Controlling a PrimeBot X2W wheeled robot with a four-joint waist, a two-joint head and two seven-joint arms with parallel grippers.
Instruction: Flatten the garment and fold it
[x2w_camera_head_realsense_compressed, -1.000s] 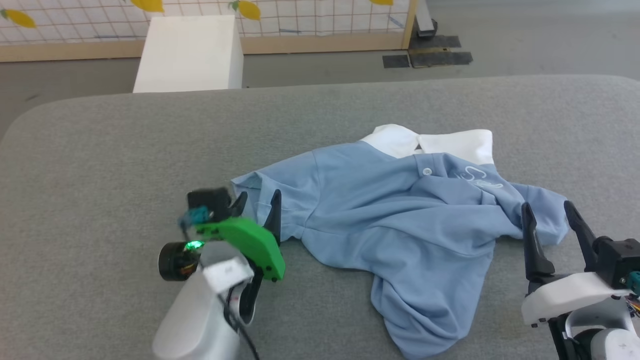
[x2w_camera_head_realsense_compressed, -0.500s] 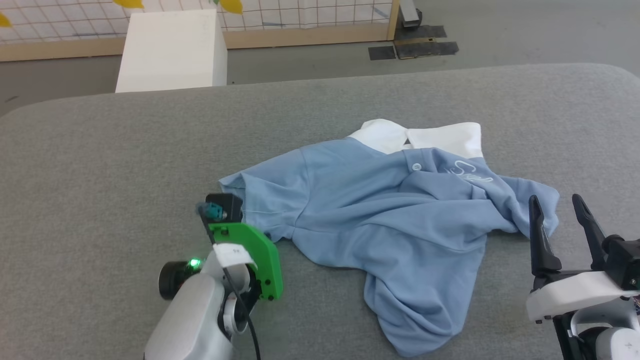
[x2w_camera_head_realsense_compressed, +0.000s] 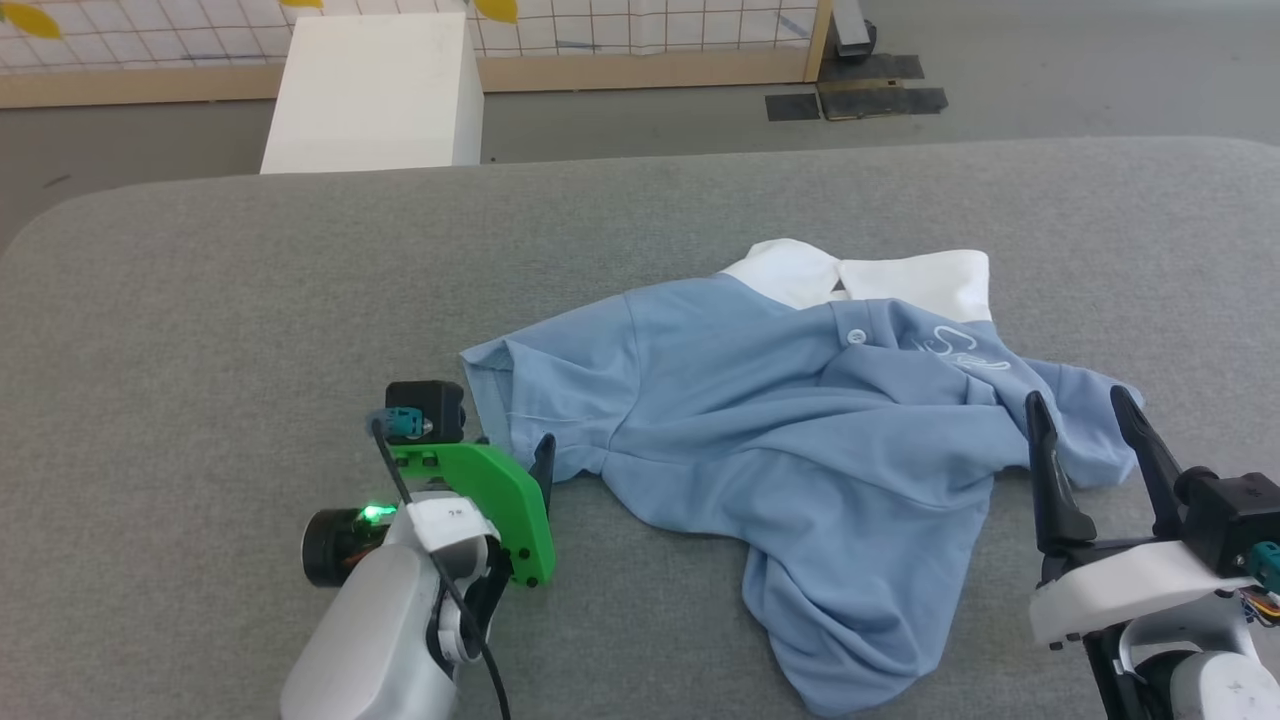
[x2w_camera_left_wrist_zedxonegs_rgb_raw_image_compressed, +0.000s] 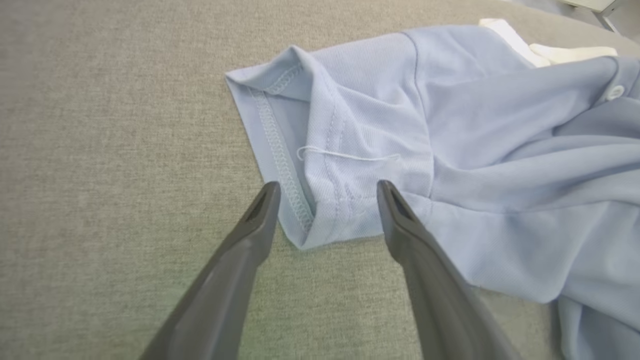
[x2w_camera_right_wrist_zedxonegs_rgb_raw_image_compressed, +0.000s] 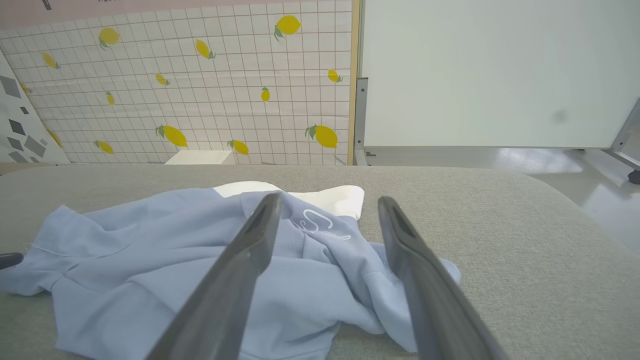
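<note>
Half a second earlier my left gripper (x2w_camera_left_wrist_zedxonegs_rgb_raw_image_compressed: 325, 192) had been higher up at the sleeve. It had since come down a little, and its fingers still stood apart, holding nothing, with the hemmed corner of the sleeve (x2w_camera_left_wrist_zedxonegs_rgb_raw_image_compressed: 340, 135) lying between them. The garment (x2w_camera_head_realsense_compressed: 760, 430) lay crumpled on the grey padded surface (x2w_camera_head_realsense_compressed: 250, 280), with its white collar (x2w_camera_head_realsense_compressed: 900, 280) at the far side and its lower hem bunched toward me. My right gripper (x2w_camera_head_realsense_compressed: 1078, 400) hovered, spread wide and empty, at the shirt's right-hand edge.
</note>
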